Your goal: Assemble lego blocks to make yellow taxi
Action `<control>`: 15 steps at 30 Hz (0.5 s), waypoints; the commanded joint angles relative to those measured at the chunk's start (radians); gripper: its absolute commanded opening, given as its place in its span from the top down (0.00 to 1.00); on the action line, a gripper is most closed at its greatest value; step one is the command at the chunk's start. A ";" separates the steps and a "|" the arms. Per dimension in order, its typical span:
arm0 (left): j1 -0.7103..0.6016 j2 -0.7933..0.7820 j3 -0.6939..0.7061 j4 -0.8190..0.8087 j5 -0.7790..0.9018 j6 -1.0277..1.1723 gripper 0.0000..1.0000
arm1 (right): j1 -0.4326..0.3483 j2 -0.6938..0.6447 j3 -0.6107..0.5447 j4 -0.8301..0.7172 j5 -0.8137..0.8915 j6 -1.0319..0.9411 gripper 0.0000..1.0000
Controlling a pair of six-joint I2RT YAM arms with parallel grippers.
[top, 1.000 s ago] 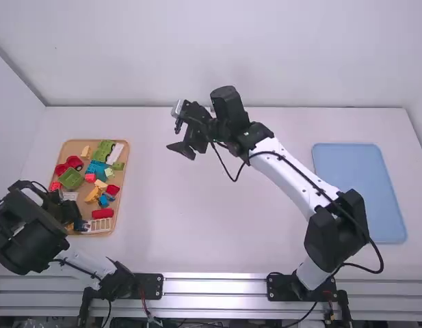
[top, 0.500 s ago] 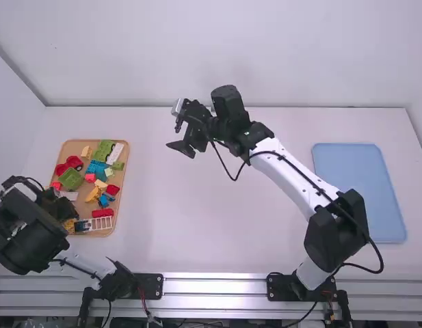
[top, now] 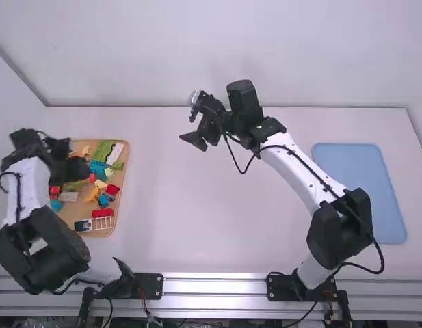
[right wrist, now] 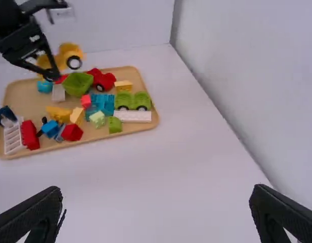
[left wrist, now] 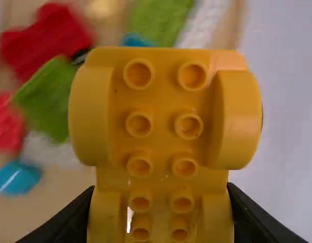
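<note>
snugly, the yellow car base (left wrist: 164, 144) sits gripped between the left jaws.

Wheeled block (left wrist: 158, 116) all yellow, round studs in paired rows. Tray (right wrist: 138, 83) tan. Flatbed (right wrist: 131, 101) green, dark wheels. Long block (right wrist: 133, 116) plain white. Bin (right wrist: 77, 85) green. Car (right wrist: 102, 79) red. Ladder piece (right wrist: 13, 138) white lattice, dark blue end. Mat (top: 358, 191) pale blue, unpatterned. Worktop (top: 211, 239) whitish.

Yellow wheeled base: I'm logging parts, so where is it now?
In the left wrist view, the yellow wheeled base is held by the left gripper, above the tray on the robot's left, near the red car and green block.
</note>
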 commanded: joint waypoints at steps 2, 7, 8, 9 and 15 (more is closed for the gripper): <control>-0.241 -0.003 0.004 0.001 0.051 0.156 0.80 | -0.062 -0.060 0.028 -0.075 -0.112 -0.060 0.01; -0.515 0.035 0.004 0.014 0.045 0.295 0.81 | -0.116 -0.122 0.027 -0.201 -0.117 -0.137 0.01; -0.602 0.049 0.004 0.020 0.034 0.317 0.81 | -0.134 -0.145 0.027 -0.253 -0.124 -0.166 0.01; -0.617 0.052 0.004 0.021 0.030 0.321 0.81 | -0.137 -0.150 0.026 -0.266 -0.132 -0.174 0.02; -0.844 0.146 0.004 0.060 -0.039 0.332 0.92 | -0.222 -0.216 0.014 -0.486 -0.350 -0.382 0.01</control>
